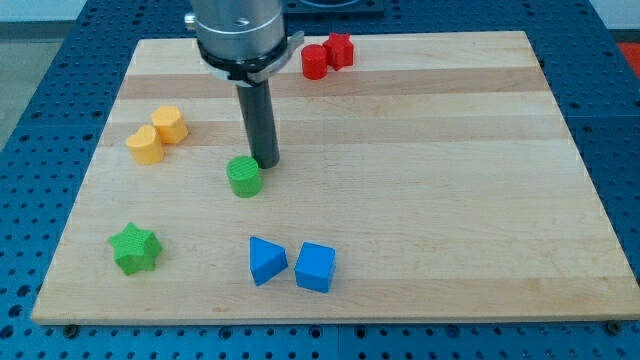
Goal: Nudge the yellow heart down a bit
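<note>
The rod's tip (266, 163) rests just beside the green cylinder (244, 177), at its upper right. The yellow heart (146, 145) touches the yellow hexagonal block (170, 124), well left of the tip. The wooden board (450, 200) carries all blocks.

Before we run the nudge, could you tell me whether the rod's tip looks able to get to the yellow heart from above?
Probably yes: my tip sits beside the green cylinder, and bare board lies between it and the yellow heart, apart from the yellow block beside it.
</note>
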Robot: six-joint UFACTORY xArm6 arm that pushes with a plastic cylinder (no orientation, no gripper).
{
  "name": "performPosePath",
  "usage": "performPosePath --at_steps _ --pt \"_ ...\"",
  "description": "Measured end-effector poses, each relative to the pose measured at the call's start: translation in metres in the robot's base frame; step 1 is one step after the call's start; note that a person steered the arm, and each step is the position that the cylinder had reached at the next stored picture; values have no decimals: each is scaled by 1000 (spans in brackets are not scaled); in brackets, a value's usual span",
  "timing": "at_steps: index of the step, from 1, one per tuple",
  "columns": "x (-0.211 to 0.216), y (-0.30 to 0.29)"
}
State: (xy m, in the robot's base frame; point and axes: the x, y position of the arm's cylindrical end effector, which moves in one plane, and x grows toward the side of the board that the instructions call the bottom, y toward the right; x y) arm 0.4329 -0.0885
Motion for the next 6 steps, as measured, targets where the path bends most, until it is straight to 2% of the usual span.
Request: performPosePath --at_steps 4,6 --pt "9 -4" --pt "26 -34"
